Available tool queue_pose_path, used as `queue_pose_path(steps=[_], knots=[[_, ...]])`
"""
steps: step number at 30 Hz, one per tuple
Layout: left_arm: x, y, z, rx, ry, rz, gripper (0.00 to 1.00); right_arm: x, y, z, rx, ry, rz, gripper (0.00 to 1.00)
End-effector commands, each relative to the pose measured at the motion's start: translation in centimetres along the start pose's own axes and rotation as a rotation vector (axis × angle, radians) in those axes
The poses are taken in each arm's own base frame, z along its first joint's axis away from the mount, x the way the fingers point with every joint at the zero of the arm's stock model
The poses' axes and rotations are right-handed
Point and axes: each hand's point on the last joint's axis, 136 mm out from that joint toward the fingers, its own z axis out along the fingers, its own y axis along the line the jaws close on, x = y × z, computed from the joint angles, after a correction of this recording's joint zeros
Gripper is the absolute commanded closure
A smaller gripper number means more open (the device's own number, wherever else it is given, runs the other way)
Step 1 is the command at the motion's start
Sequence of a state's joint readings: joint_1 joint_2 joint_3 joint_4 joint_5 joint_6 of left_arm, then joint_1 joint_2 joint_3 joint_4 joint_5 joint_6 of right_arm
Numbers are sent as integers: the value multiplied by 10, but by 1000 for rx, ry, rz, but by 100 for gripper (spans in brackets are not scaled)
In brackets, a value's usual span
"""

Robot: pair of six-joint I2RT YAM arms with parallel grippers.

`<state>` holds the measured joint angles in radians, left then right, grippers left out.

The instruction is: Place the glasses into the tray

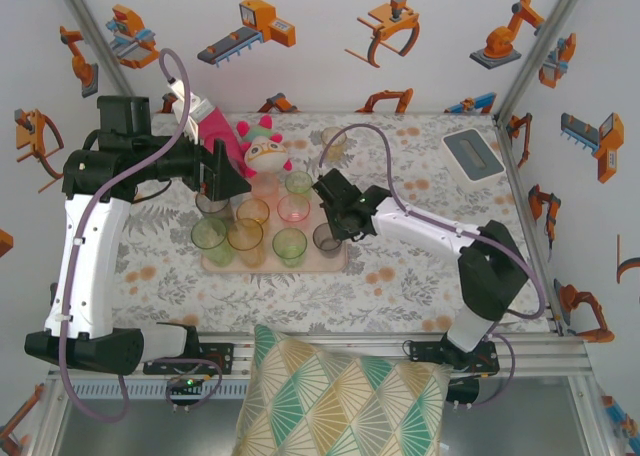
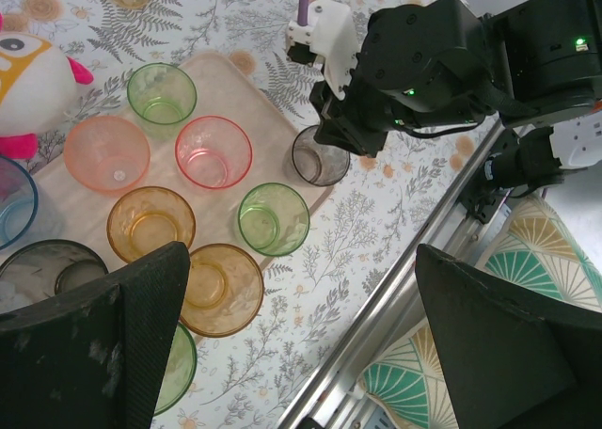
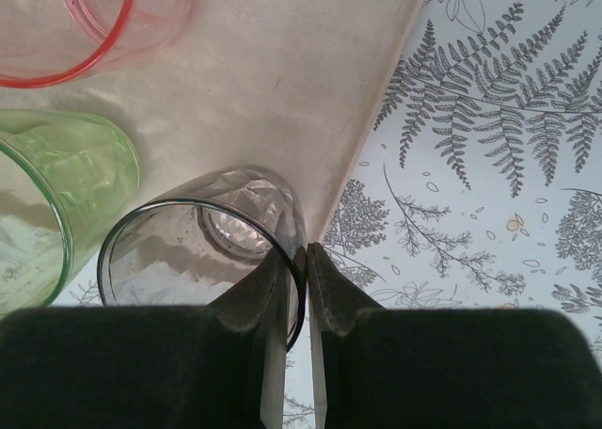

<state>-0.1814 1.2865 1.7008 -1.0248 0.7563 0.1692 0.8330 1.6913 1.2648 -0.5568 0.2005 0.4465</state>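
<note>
The right gripper [image 3: 299,255] blocks part of the rim of the smoky grey glass [image 3: 202,231]. In the top view it covers only the far part of that tumbler's rim, so it is clear that the base sits fully inside the tray's rim. The two fingers are pinched together on the thin wall, one inside the mouth and one outside. The glass stands upright, mouth up, at the right near corner of the tray [image 3: 282,90].

The left gripper [image 1: 215,181] hangs over the tray's far left end, jaws spread wide and holding nothing. In the left wrist view one finger [image 2: 103,344] hides part of a second grey glass [image 2: 47,260] and the edge of an amber glass [image 2: 221,288]. A blue glass [image 2: 7,203] is cut off at the left edge.

A green glass [image 3: 56,194] and a pink glass [image 3: 94,24] stand on the tray left of the held one, with further amber, green and pink tumblers beyond. All are upright and empty. The tray's long axis runs left to right.
</note>
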Motion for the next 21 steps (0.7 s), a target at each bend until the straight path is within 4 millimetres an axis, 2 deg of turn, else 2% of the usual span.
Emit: queue_pose_path(steps=[1, 15, 21], knots=[[-6, -5, -5, 16, -20, 2, 3, 6, 5, 13, -6, 10, 23, 83], [-7, -4, -3, 18, -19, 1, 3, 19, 5, 20, -2, 35, 36, 80], [-8, -5, -5, 17, -23, 6, 3, 16, 5, 14, -6, 23, 43, 69]])
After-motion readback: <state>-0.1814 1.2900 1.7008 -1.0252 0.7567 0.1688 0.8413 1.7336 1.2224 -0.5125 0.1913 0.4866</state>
